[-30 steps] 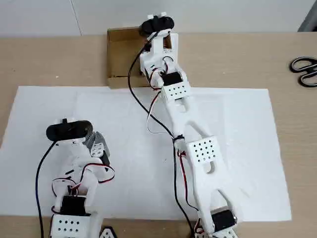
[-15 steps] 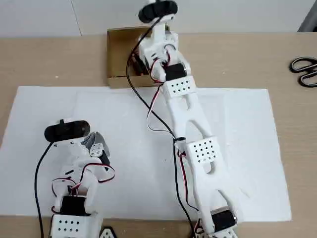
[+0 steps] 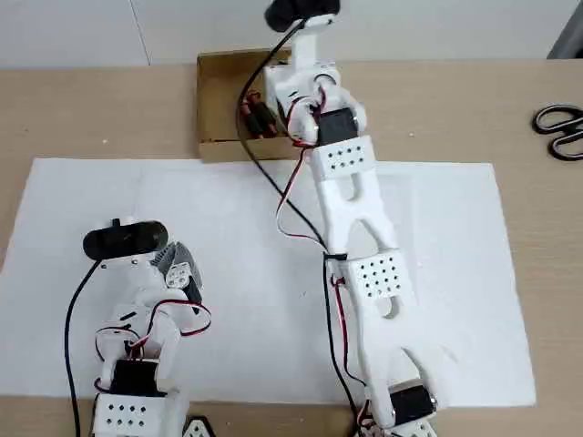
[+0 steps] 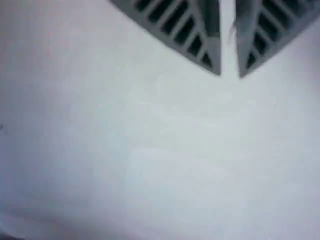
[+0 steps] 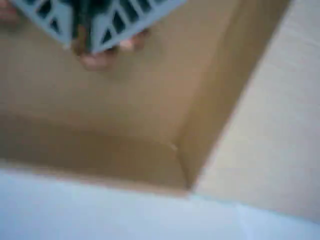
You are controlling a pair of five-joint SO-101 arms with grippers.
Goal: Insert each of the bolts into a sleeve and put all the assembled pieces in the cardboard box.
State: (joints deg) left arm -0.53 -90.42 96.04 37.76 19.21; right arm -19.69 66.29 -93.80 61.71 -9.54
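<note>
The right gripper (image 5: 81, 46) hangs inside the cardboard box (image 3: 217, 98) at the far edge of the table (image 3: 91, 100), its 2 grey fingers (image 5: 116, 22) drawn nearly together with only a narrow dark gap between them. The assembled pieces (image 3: 258, 116) lie on the box floor just past those fingertips, not between them; in the right wrist view they show as blurred pinkish shapes (image 5: 100, 61). The left gripper (image 4: 230, 74) hovers low over the white paper (image 3: 228, 237) at the near left, well apart from the box, its 2 fingers (image 4: 200, 35) also almost closed on nothing. 1 pair of scissors (image 3: 560, 129) rests at the table's far right.
</note>
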